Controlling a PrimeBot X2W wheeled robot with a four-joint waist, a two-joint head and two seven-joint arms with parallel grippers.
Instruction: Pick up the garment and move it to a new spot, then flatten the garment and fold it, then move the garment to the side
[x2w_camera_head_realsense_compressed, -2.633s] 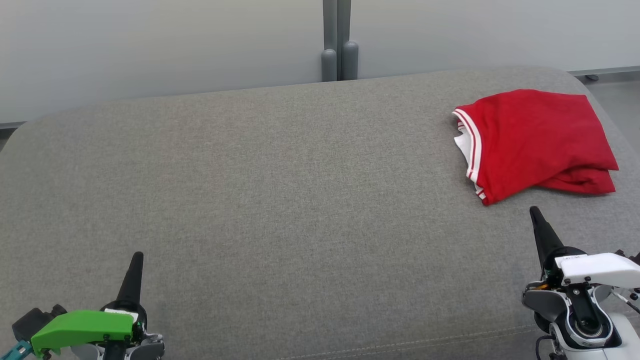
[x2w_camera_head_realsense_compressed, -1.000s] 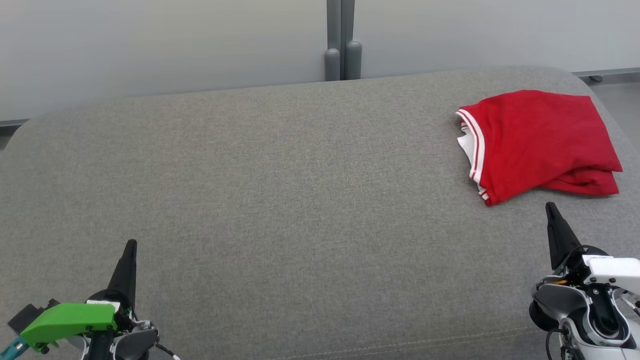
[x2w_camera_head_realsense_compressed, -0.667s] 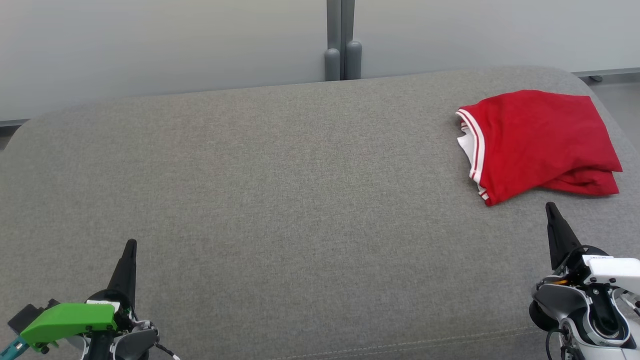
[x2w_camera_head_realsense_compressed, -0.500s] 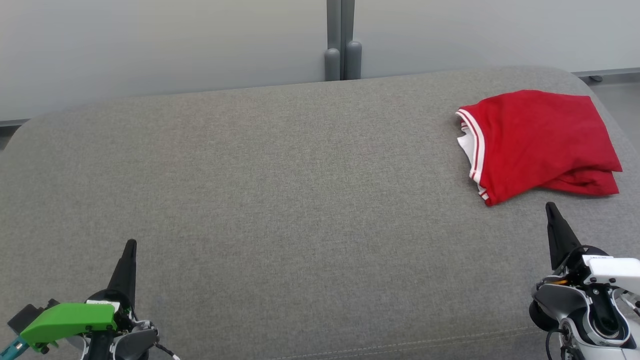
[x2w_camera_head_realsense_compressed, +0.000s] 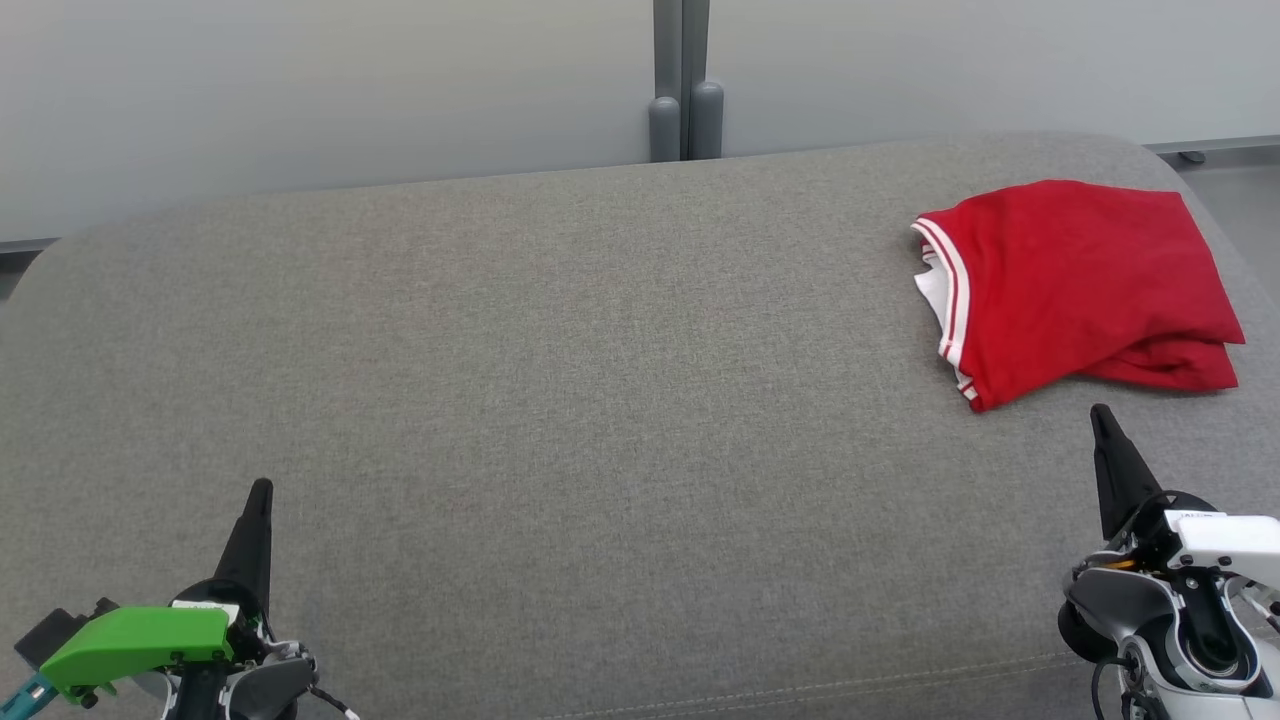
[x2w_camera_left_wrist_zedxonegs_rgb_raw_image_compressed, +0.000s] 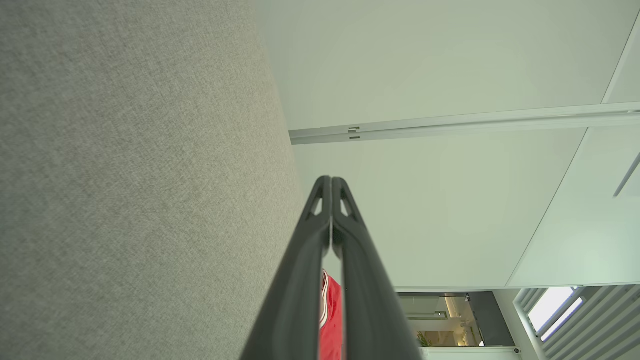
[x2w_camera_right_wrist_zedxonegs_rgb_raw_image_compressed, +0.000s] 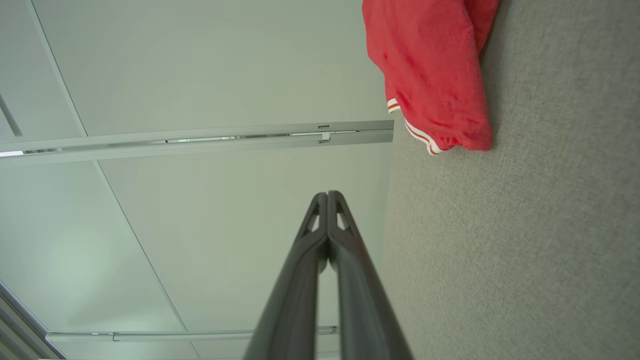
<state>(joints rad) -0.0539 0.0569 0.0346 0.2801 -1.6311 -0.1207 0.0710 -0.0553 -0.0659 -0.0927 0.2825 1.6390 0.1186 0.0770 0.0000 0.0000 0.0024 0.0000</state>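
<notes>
Over the last second nothing has stirred. The left tool (x2w_camera_head_realsense_compressed: 262, 487) at the lower left and the right tool (x2w_camera_head_realsense_compressed: 1098, 410) at the lower right sit where they were, and the garment (x2w_camera_head_realsense_compressed: 1075, 285) has not shifted.

Compared with the oldest picture, the whole head view has slid slightly to the right, which is the camera moving and not the scene. Beyond that shift, the right tool has drawn a little further toward the right edge and the left tool a little toward the left edge. Both have pulled away from the middle of the surface (x2w_camera_head_realsense_compressed: 600, 400).

Both tools are clenched on nothing. In each wrist view the two dark fingers lie pressed together tip to tip, with no cloth between them.

The red garment with its white-striped trim lies folded into a compact, slightly rumpled packet at the upper right of the head view. It is near the surface's far right edge, apart from the right tool below it.

With the garment folded and set off to one side and both arms idle, the task looks finished or very nearly so. Nothing appears left to do unless the loose lower layer needs tidying.

Nothing here serves as a container, and the garment rests straight on the surface.
</notes>
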